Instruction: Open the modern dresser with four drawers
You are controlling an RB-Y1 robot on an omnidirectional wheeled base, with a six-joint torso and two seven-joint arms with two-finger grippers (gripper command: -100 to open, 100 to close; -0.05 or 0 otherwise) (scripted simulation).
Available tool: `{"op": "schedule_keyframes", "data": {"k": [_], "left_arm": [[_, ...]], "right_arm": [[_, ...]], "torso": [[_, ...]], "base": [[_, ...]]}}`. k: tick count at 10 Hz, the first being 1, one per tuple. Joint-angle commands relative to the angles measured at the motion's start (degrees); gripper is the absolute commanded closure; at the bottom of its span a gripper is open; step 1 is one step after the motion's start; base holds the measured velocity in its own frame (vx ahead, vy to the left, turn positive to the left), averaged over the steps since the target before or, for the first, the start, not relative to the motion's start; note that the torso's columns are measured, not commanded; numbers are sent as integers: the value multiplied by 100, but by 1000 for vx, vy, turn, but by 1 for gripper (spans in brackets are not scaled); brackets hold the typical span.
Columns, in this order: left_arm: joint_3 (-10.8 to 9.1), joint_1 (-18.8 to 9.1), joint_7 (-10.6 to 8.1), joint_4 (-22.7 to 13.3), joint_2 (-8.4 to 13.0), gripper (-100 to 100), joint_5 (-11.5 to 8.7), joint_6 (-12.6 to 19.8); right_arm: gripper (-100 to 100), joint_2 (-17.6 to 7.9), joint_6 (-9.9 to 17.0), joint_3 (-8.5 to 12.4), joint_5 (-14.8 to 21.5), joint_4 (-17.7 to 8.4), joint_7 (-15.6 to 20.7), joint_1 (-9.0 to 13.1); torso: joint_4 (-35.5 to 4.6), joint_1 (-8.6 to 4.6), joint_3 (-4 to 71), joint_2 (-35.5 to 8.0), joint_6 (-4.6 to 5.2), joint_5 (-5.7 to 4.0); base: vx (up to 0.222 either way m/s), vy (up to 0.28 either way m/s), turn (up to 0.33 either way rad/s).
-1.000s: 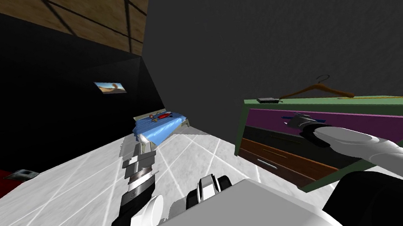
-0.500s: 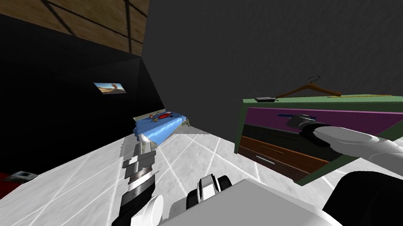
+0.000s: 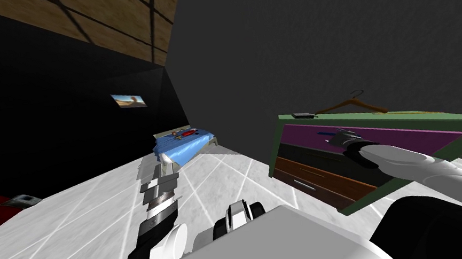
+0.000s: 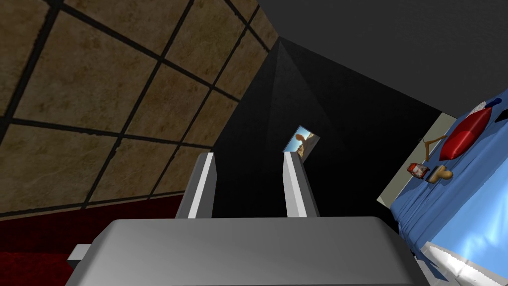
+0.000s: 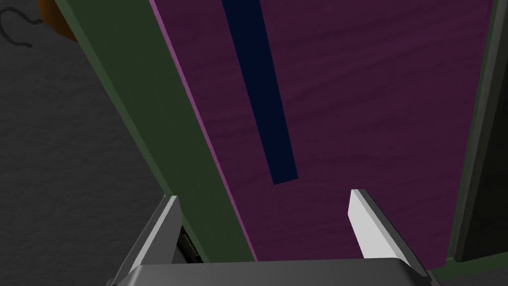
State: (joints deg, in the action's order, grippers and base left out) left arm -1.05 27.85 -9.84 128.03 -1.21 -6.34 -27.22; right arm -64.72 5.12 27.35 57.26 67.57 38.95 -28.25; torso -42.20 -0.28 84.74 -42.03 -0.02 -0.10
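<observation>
Right pincer [image 5: 263, 195], blades spread apart, at the top drawer of the green-framed four-drawer dresser [image 3: 417, 119].
Just ahead, in line with the gap between its blades, a dark blue flat bar handle [image 5: 263, 99] ends on the purple drawer front [image 5: 372, 99]. The left pincer [image 4: 249, 155] is well off to the side, blades apart, gripping nothing.

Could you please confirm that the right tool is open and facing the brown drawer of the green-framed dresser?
Not quite. The right tool is open, but it faces the purple top drawer of the green-framed dresser, just short of its dark blue handle, as the right wrist view shows. The brown drawer sits lower.
</observation>
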Motion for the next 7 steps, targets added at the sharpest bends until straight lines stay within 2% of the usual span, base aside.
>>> {"op": "schedule_keyframes", "data": {"k": [1, 3, 4, 7], "left_arm": [[0, 0, 0, 0, 0, 0, 0, 0], [1, -1, 0, 0, -1, 0, 0, 0], [1, -1, 0, 0, -1, 0, 0, 0], [3, -3, 0, 0, -3, 0, 0, 0]], "right_arm": [[-100, -4, 15, -10, -5, -14, 2, 8], [-100, -9, 31, -32, -26, -30, -3, 12], [100, -12, 34, -35, -29, -32, -5, 13], [100, -26, -1, -25, -37, 28, -19, -16]], "torso": [[-6, 23, -12, -16, 1, 9], [-14, 41, -27, -40, 2, 18], [-13, 45, -27, -42, 3, 14], [-11, 43, -25, -36, -1, 11]], "base": [[55, -68, 14], [54, -80, 23], [8, -10, 1], [-71, 113, -41]]}}
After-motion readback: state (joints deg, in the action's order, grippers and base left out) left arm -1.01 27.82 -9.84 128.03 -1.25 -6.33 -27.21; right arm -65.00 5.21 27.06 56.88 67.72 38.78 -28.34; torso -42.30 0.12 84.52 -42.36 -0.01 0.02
